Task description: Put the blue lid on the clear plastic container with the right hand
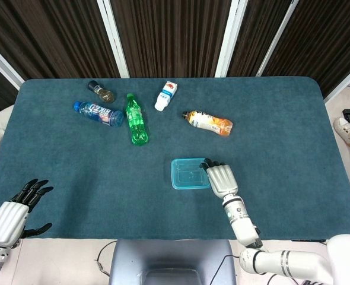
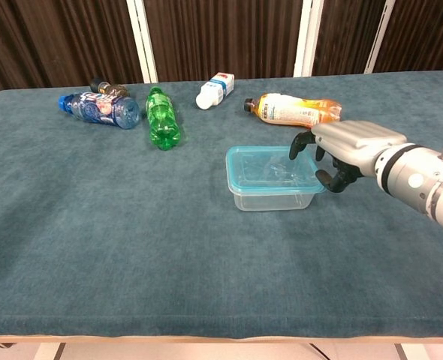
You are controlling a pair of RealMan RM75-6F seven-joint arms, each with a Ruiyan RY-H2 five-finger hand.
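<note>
Blue lid (image 2: 270, 164) sits on top of the clear plastic container (image 2: 272, 196), roughly square to it as far as I can read from the chest view; I cannot tell whether the rim has snapped down all round or is only resting. Container stands near the middle of the worktop (image 1: 293, 136), a little toward my side. My right hand (image 2: 340, 147) is at the container's right edge, palm down, fingers curled over the lid's right rim and thumb low against that side; fingertips look to be touching the lid edge, but whether they grip it or merely press on it I cannot tell from either view. I judge the step in hand to be seating the lid: placement looks done, closure unconfirmed. Next move, in my judgement, calls for a light downward press along the right rim, then an easy release and a lift clear without dragging the lid askew, since the container is light and could slide on the cloth. My left hand (image 1: 13, 212) hangs off the near left corner of the worktop, fingers apart, holding nothing. Further out, all lying on their sides along the far half: orange bottle (image 2: 293, 109) nearest the container, white bottle (image 2: 215, 90), green bottle (image 2: 161, 120), blue-labelled bottle (image 2: 100, 109), and a small dark jar (image 1: 101, 91) just beside it.
</note>
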